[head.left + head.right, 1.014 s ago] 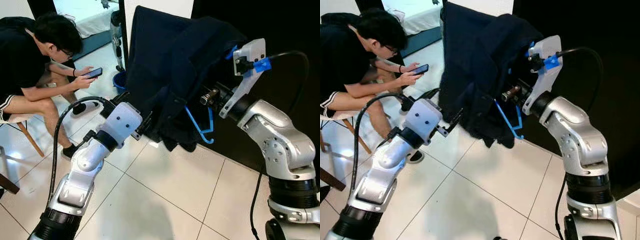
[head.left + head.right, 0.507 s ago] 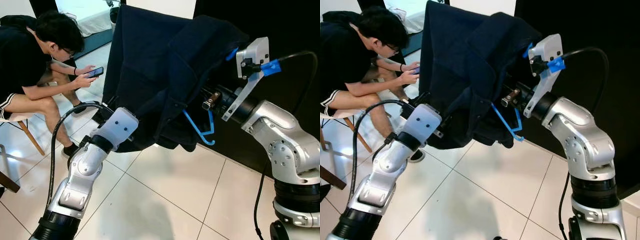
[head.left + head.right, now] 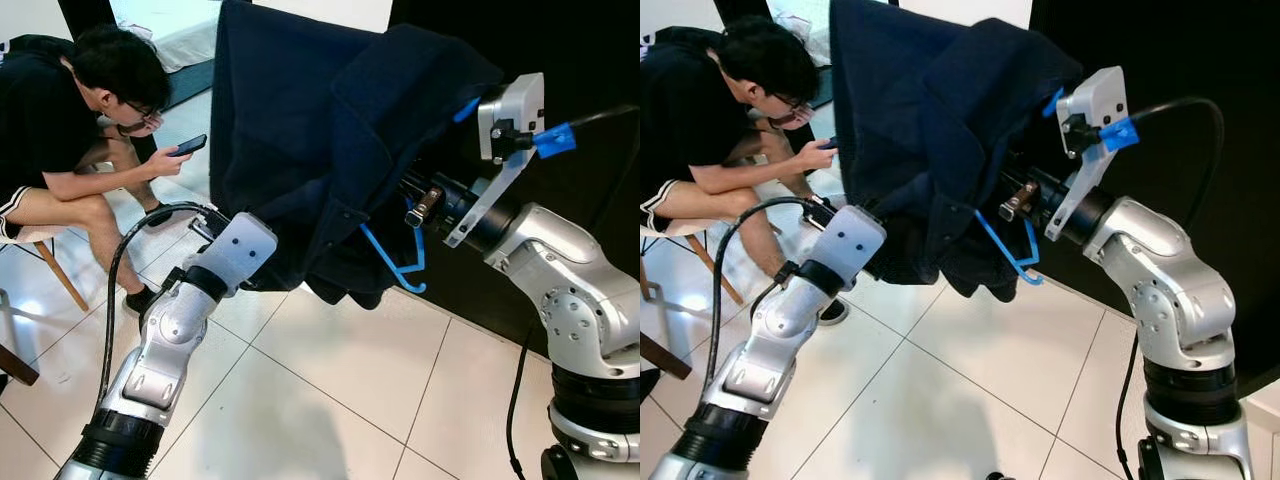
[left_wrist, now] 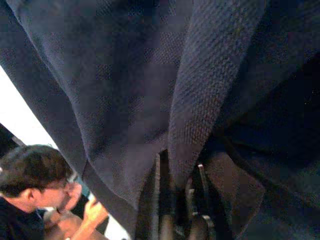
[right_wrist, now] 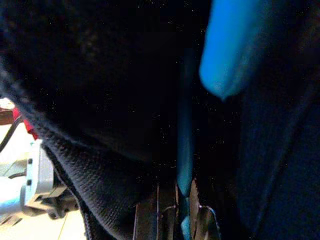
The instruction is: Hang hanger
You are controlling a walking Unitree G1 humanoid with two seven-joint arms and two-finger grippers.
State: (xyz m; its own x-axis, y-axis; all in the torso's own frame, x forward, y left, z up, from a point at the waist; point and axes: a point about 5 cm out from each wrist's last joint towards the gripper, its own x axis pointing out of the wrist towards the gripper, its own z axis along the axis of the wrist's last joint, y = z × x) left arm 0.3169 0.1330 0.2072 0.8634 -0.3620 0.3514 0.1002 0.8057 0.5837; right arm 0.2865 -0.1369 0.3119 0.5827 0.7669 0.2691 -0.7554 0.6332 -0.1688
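Observation:
A dark navy garment [image 3: 320,130] hangs over a blue plastic hanger [image 3: 390,262], held up in front of me between both arms. My right gripper [image 5: 182,205] is buried under the cloth, shut on a thin blue bar of the hanger [image 5: 184,150]. The hanger's thicker blue end [image 5: 235,45] shows above it. My left gripper [image 4: 179,197] is pushed into the garment's lower left edge, and a fold of the navy cloth [image 4: 210,100] is pinched between its fingers. In the eye views the cloth covers both sets of fingertips.
A person [image 3: 70,110] sits on a chair at the left, bent over a phone [image 3: 186,146]. A black panel [image 3: 580,40] stands behind the right arm. White floor tiles [image 3: 330,400] lie below. A lit doorway [image 3: 170,30] opens at the back left.
The garment has spread wider and higher toward the left. My left gripper, beside the cloth's edge a second ago, is now under the hem and holding it. The right arm has barely shifted.

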